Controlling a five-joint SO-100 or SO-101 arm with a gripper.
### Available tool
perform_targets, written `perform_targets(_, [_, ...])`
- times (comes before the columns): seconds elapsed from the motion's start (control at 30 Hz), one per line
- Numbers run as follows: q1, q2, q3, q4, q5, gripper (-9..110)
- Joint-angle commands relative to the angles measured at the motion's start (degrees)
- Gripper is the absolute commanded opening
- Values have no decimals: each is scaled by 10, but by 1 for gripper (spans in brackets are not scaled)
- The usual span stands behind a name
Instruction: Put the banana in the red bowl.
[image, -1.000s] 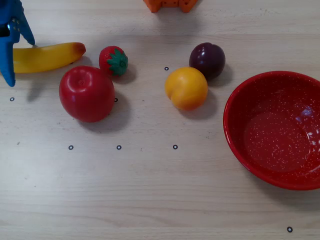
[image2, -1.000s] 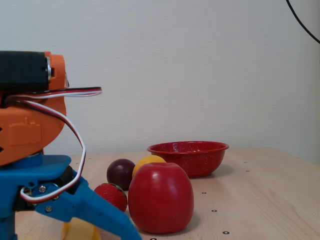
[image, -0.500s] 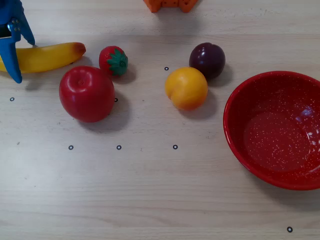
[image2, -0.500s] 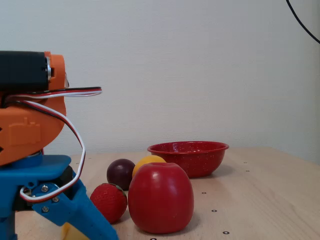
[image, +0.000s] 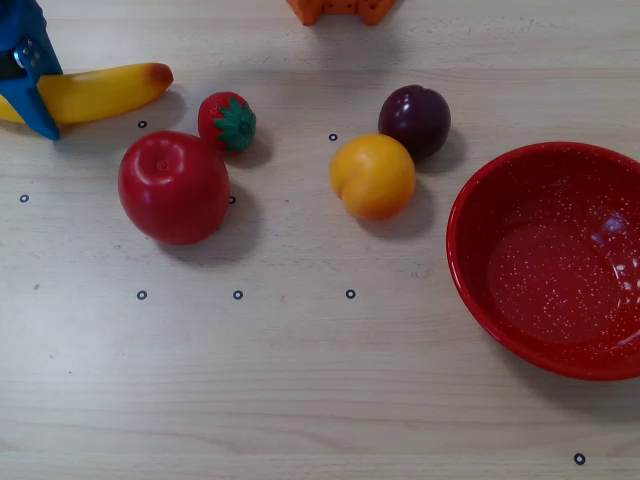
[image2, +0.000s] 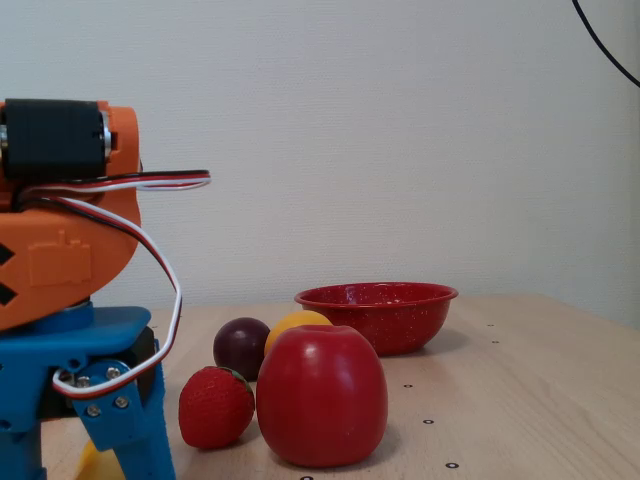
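While clamped in the pincer (image: 22, 92) around its middle, banana (image: 100, 92) not yet carried to distant red bowl (image: 470, 260).

A glossy plastic banana (image: 100, 92) is gleaming on a matt, pale wood-grain table (image: 300, 380), beside a shiny smooth apple (image: 173, 187). Right of the apple, a glossy red bowl (image: 552, 258) with white speckles is catching the light.

Blue plastic gripper (image2: 85, 440) with silver screws; above it an orange housing, a black motor block, and looping red, white and black cables.
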Motion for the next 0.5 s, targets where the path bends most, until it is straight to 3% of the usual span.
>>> perform_targets(0.0, [-7, 58, -59, -13, -24, 0])
perform_targets(0.47, [29, 164, -90, 91, -117, 0])
